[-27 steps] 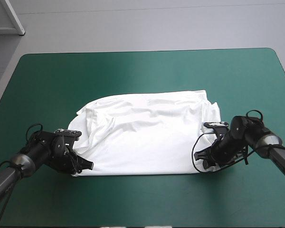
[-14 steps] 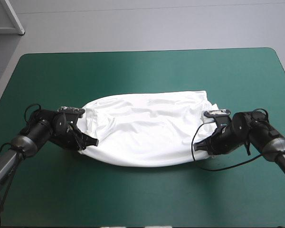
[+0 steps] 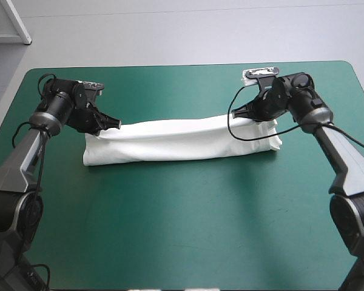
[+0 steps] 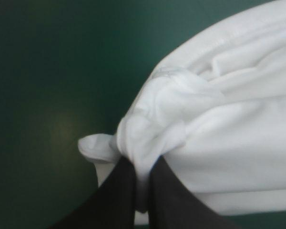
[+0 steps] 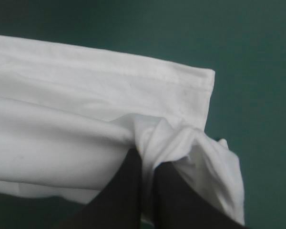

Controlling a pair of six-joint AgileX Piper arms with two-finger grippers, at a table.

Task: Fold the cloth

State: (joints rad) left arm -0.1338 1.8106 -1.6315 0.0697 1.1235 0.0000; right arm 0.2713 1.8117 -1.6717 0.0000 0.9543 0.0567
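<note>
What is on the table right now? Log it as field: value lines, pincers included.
cloth: T-shirt, white, folded into a long narrow band lying across the table
left pincer: shut on the T-shirt, at its left end, fabric bunched
right pincer: shut on the T-shirt, at its right end, fabric bunched
surface: teal-green cover

T-shirt point(image 3: 179, 140) across table point(image 3: 182, 230) middle, seemingly resting on it

The T-shirt point(image 3: 182, 140) is soft white cloth, matt and creased. The desk's teal-green cover point(image 3: 182, 230) looks smooth and matt.
</note>
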